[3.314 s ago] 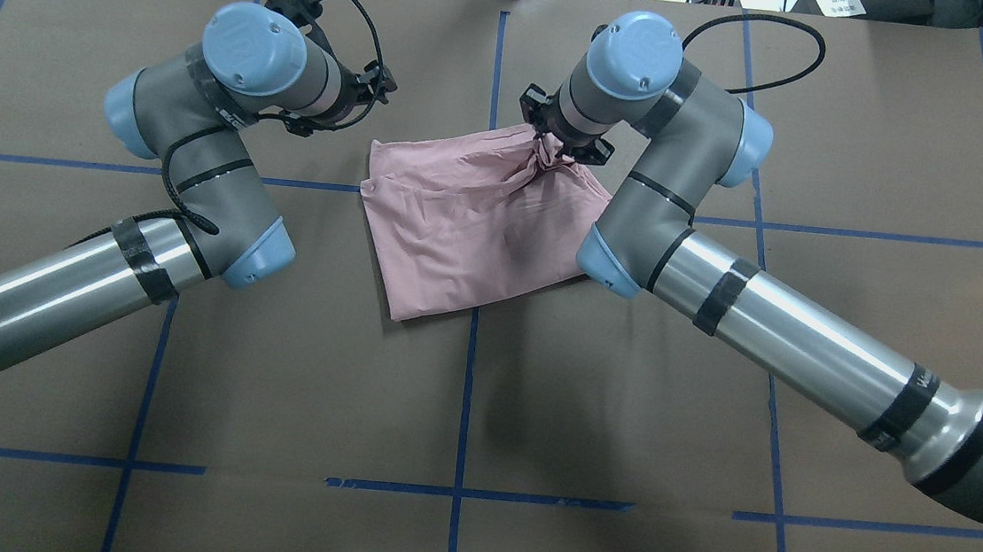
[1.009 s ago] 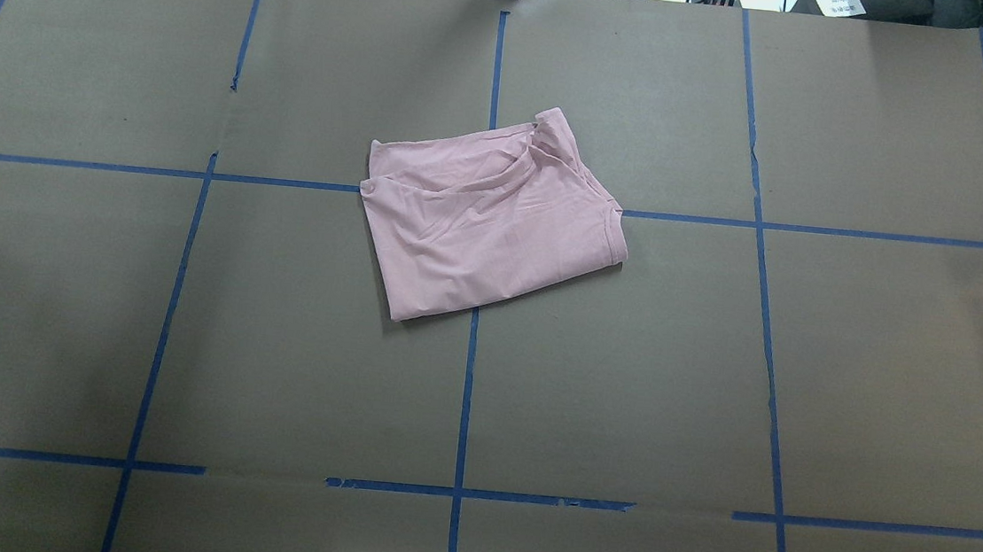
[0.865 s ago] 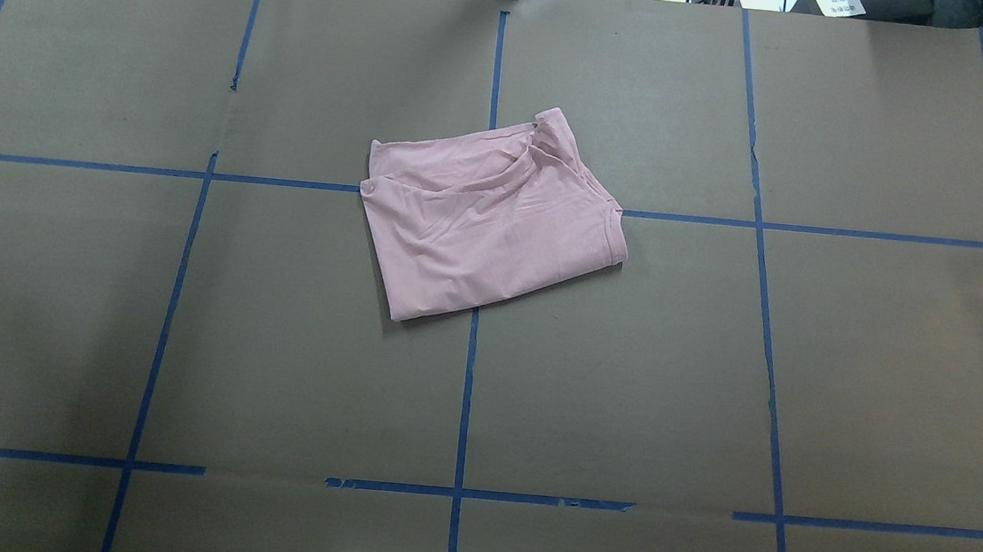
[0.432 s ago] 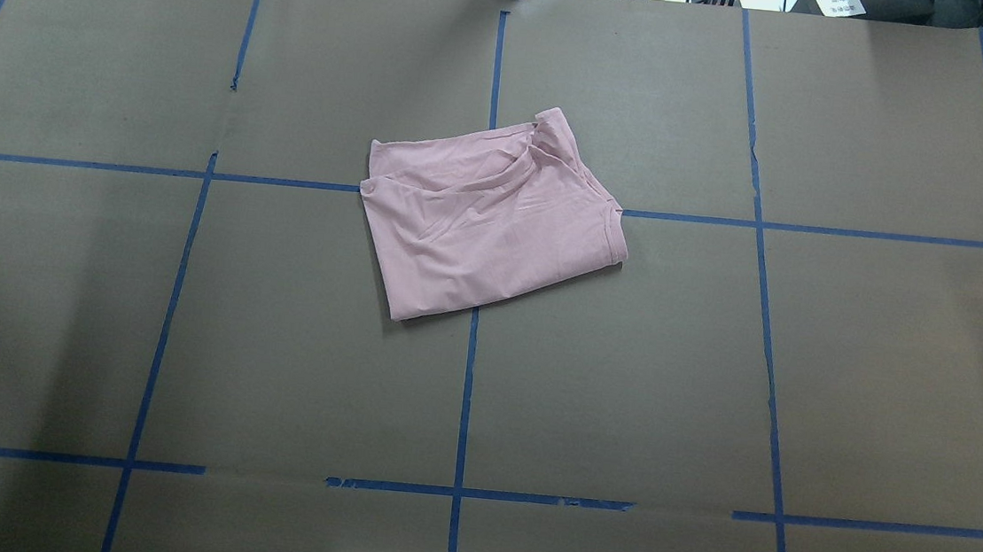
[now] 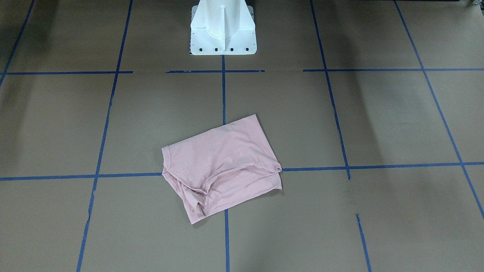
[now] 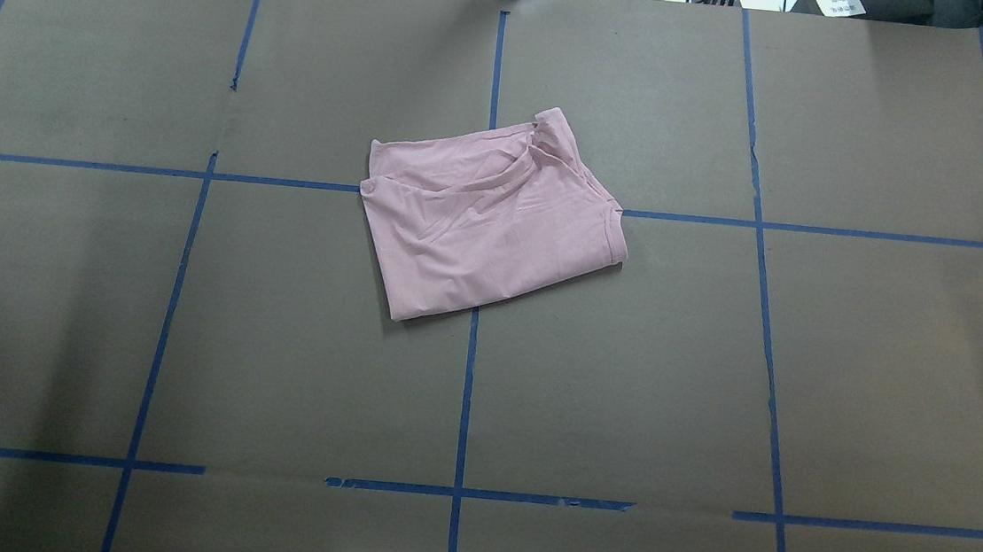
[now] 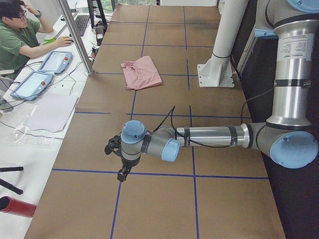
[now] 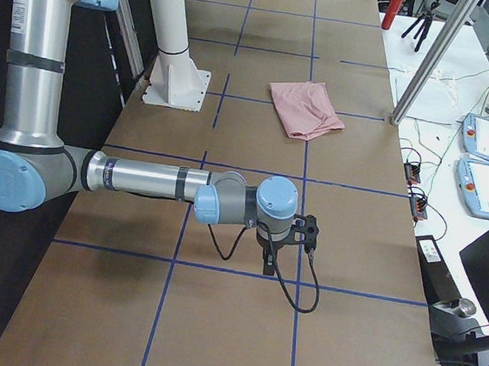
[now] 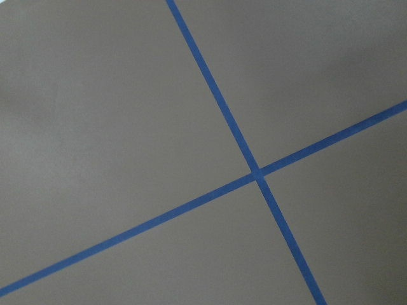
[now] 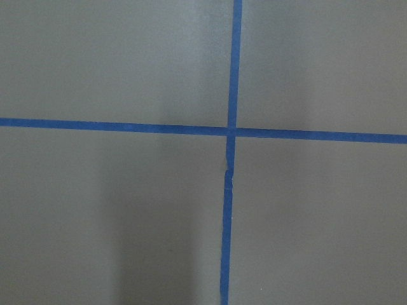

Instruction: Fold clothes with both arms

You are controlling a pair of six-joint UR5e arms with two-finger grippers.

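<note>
Pink cotton T-shirt lies folded into a compact, slightly skewed rectangle at upper centre of the overhead view, across a blue tape line on the brown table; its print is hidden, presumably inside the fold. The left gripper and right gripper hang over bare table well apart from the cloth (each wrist camera shows only tape). Whether either is parted or closed cannot be told. Folding looks complete.

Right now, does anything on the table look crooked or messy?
The folded pink T-shirt lies askew to the blue tape grid, and its far edge is rumpled, with one corner bunched up.
</note>
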